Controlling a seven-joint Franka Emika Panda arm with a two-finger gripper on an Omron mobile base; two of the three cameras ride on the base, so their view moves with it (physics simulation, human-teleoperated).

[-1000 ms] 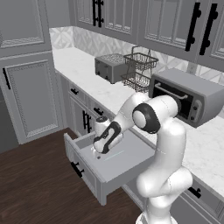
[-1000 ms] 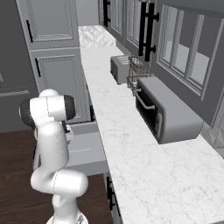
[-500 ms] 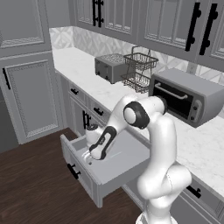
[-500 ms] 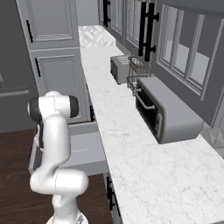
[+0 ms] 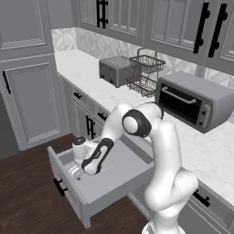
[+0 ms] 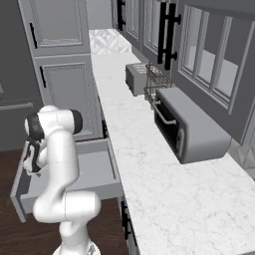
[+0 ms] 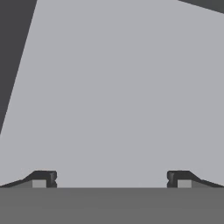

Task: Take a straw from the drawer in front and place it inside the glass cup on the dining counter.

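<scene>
The grey drawer (image 5: 132,161) stands pulled out below the marble worktop, its panel front (image 5: 68,194) and black bar handle facing the wood floor. My arm bends down into it, and my gripper (image 5: 77,172) hangs low over the front left corner of the drawer (image 6: 97,167). In the hand view my gripper (image 7: 111,179) is open, the fingertips (image 7: 43,178) far apart over bare grey drawer floor (image 7: 113,96) with nothing between them. The straw is hidden or out of view. The glass cup and the dining counter are out of view.
On the marble worktop (image 5: 91,77) stand a toaster (image 5: 114,69), a wire rack (image 5: 146,73) and a toaster oven (image 5: 194,103). A tall grey cupboard (image 5: 32,100) rises left of the drawer. Dark wood floor (image 5: 27,201) lies in front.
My arm has swung down and towards the drawer's front left corner, bringing the hand lower inside the drawer. The drawer itself has moved further out.
</scene>
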